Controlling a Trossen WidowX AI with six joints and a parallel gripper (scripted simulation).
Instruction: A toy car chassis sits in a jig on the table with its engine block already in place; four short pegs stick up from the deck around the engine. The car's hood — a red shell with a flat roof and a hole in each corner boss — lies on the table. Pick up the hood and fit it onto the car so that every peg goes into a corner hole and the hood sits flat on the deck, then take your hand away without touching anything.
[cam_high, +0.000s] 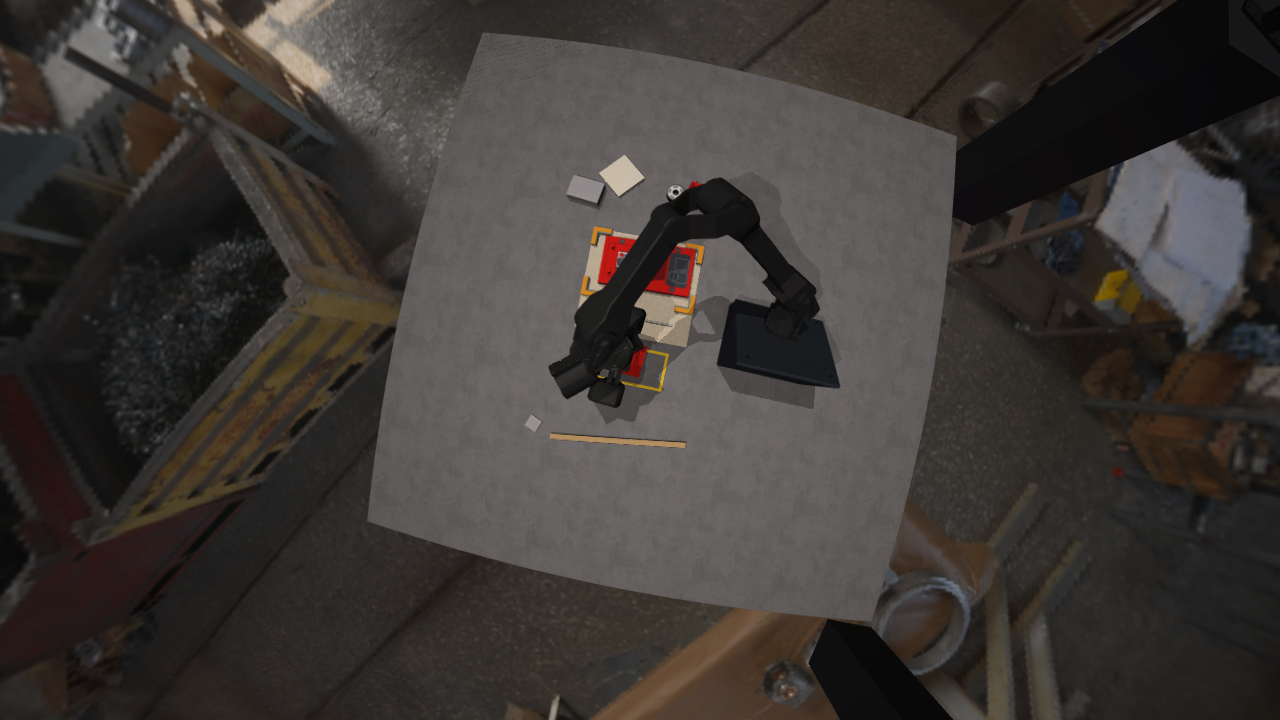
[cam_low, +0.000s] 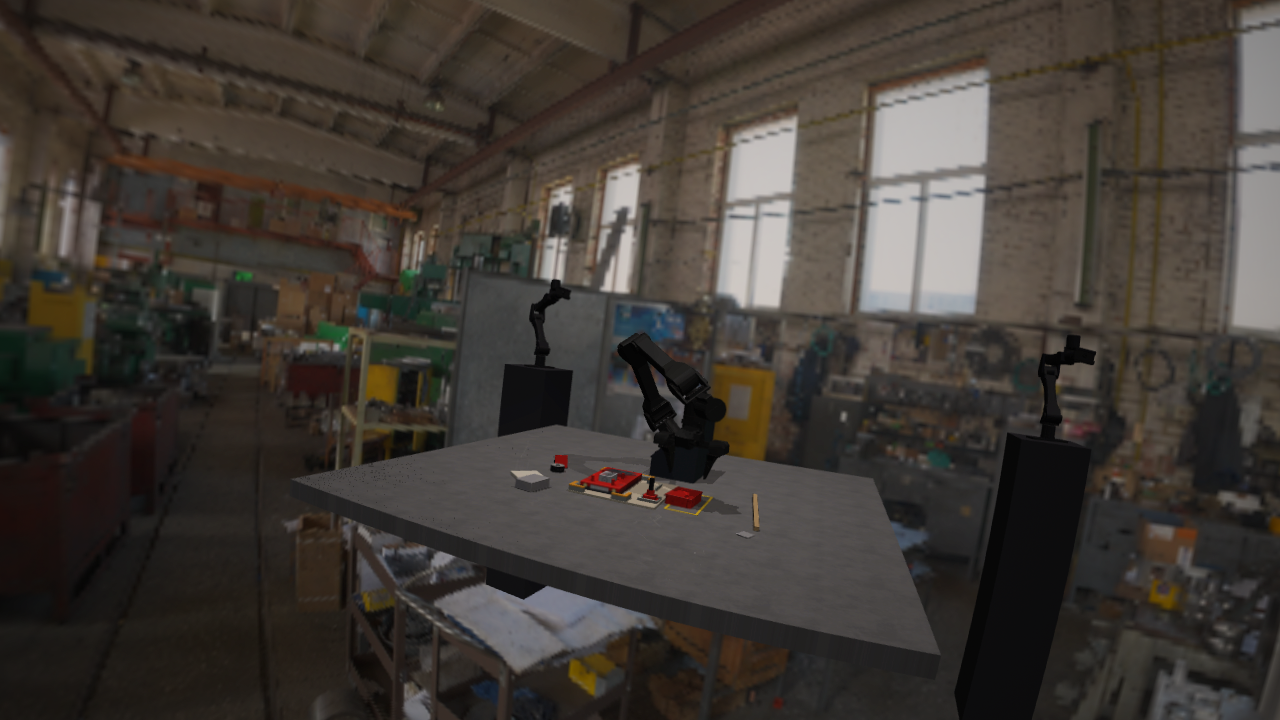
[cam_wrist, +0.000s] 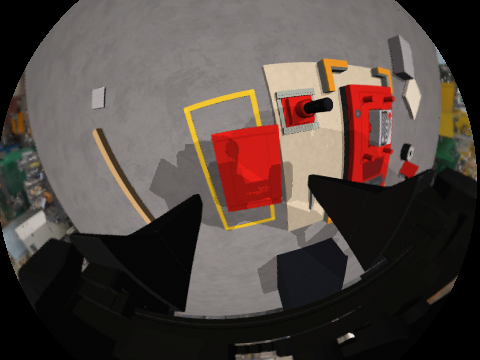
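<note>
The red hood (cam_high: 636, 361) (cam_low: 683, 497) (cam_wrist: 250, 170) lies roof up on the table, partly inside a yellow outline (cam_wrist: 199, 150). My gripper (cam_wrist: 256, 190) is open and empty, its fingers wide apart above the hood. In the top view the arm covers part of the hood. The red chassis (cam_high: 609, 257) (cam_low: 623, 475) (cam_wrist: 354, 135) sits in the jig between orange corner brackets. The grey engine block (cam_low: 609, 476) (cam_wrist: 381, 128) is on its deck with short red pegs around it. In the wrist view a finger hides the chassis's near end.
A red part with an upright black knob (cam_low: 651, 488) (cam_wrist: 319, 105) stands on the beige jig board (cam_wrist: 320, 150) between hood and chassis. A wooden strip (cam_high: 617, 440) (cam_wrist: 120, 175) and small grey tile (cam_high: 533, 422) (cam_wrist: 99, 98) lie on the other side. Grey block (cam_high: 585, 189) and cream block (cam_high: 621, 175) lie beyond the chassis.
</note>
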